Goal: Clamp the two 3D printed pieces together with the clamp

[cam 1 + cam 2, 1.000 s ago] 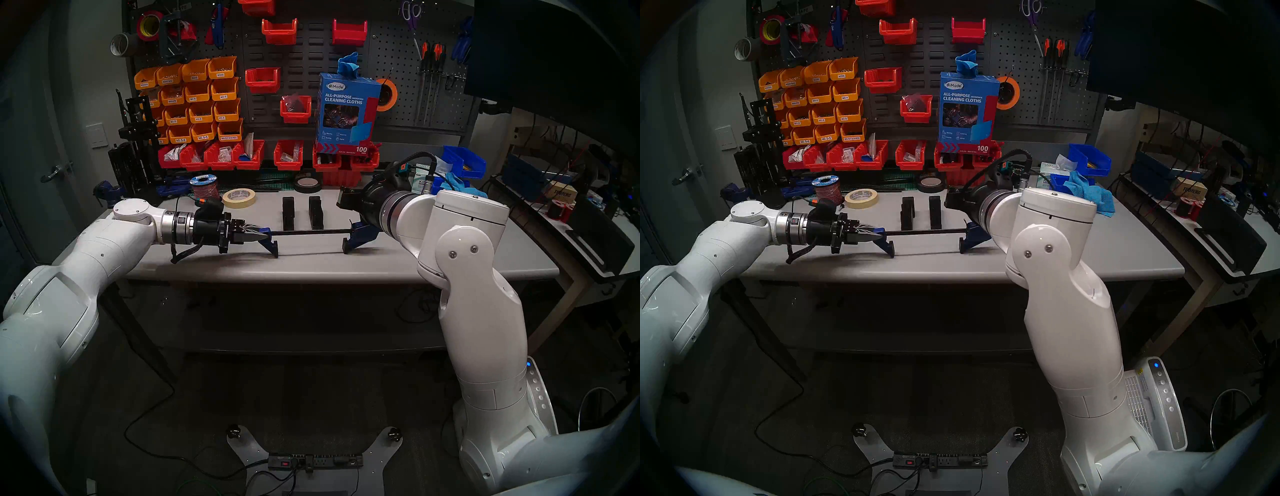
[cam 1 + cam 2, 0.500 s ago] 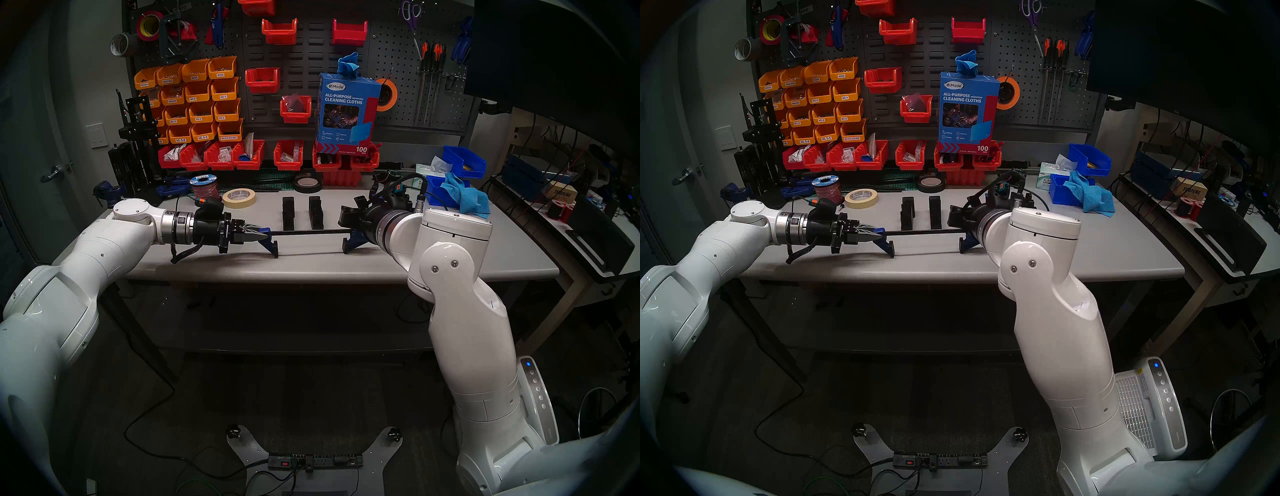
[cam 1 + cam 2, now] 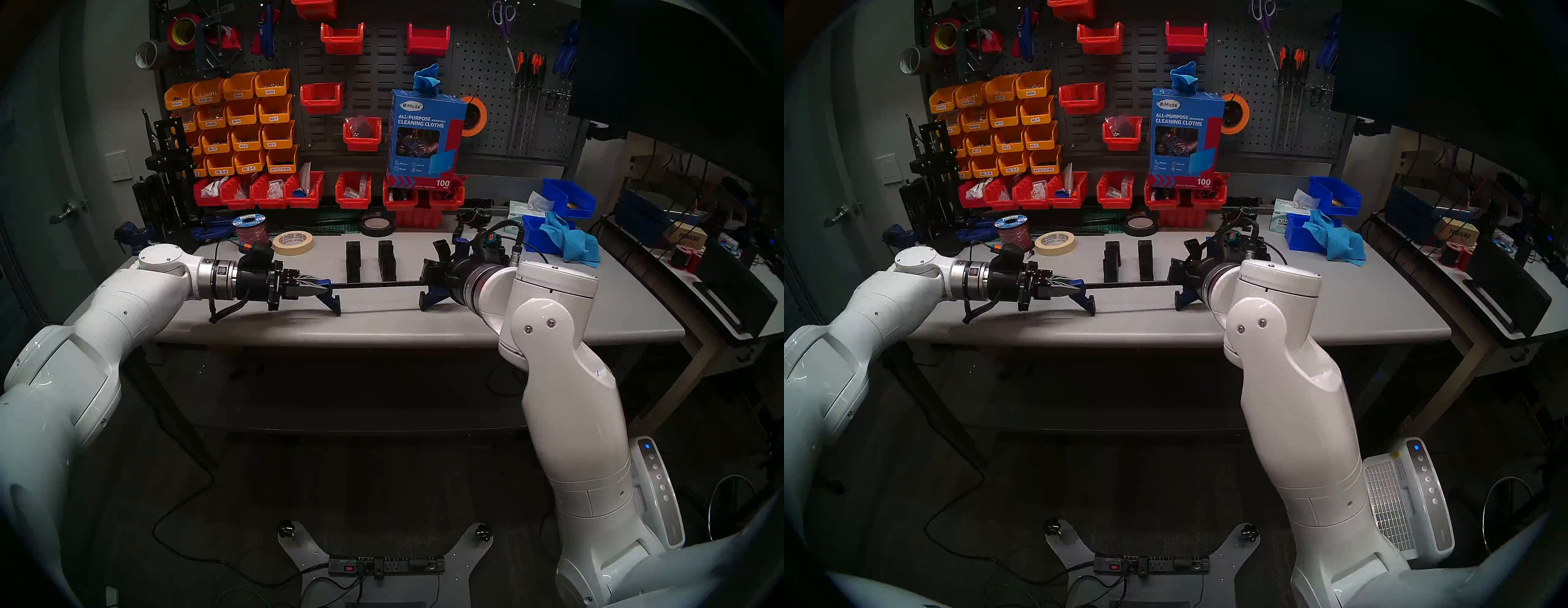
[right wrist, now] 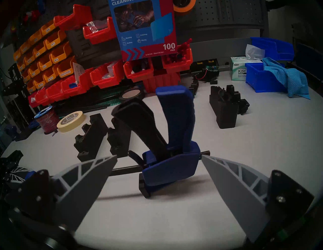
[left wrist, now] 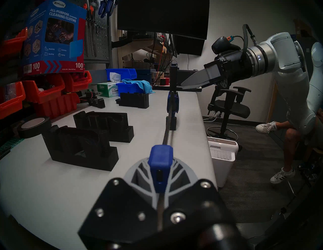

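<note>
L gripper (image 3: 1069,288) is gripping the clamp (image 3: 1136,283) at the fixed blue jaw end, bar running level above the table (image 3: 1335,314). R gripper (image 3: 1180,259) is hovering at the trigger end. Two printed pieces (image 3: 1127,260) are standing behind the bar, btwn the clamp's jaws.

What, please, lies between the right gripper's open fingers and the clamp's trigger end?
Nothing: in the right wrist view the right gripper flanks the clamp, gaps bare on both sides.

The bar clamp (image 3: 382,285) had blue plastic jaws, black pads and a thin black bar. Both 3D printed pieces (image 3: 370,259) were matte black (like the bulkier pronged part (image 4: 225,108)) on the pale grey desk (image 3: 424,327).
</note>
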Controlling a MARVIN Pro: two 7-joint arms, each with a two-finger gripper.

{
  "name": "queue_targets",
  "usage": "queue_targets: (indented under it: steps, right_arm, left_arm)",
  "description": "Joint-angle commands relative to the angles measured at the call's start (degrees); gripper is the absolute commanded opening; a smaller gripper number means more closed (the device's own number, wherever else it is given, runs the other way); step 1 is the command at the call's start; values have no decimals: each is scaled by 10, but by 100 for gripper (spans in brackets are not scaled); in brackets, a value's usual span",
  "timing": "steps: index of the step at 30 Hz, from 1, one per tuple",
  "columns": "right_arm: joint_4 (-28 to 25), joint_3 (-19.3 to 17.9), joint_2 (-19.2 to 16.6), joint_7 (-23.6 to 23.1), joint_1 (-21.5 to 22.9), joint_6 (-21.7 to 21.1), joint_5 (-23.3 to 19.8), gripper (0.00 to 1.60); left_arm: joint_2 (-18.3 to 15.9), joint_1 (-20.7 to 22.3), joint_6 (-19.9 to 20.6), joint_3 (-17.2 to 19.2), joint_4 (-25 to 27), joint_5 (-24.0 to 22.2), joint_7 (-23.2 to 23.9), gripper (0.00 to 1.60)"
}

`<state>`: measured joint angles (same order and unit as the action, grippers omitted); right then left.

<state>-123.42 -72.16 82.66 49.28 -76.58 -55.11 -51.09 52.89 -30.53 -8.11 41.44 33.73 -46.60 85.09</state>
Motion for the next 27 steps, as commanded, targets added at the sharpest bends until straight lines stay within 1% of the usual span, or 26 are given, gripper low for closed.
queue_targets:
  steps: [1,6,17,22,27]
  right_arm:
    - [2,-1,-3,-2,17,1,-5,160]
    - [3,-3,-5,-7,23,1,-10,160]
    - [25,4,-6,-19,59,1,-27,160]
    - [27,8,-7,-17,60,1,-33,160]
    - [25,11,-10,-6,57,1,-36,160]
  left_arm:
    - [2,13,-1,6,0,-5,-1,0]
    - [2,13,-1,6,0,-5,-1,0]
    - [1,13,-1,6,0,-5,-1,0]
    - [2,13,-1,6,0,-5,-1,0]
    - [2,13,-2,6,-1,-5,-1,0]
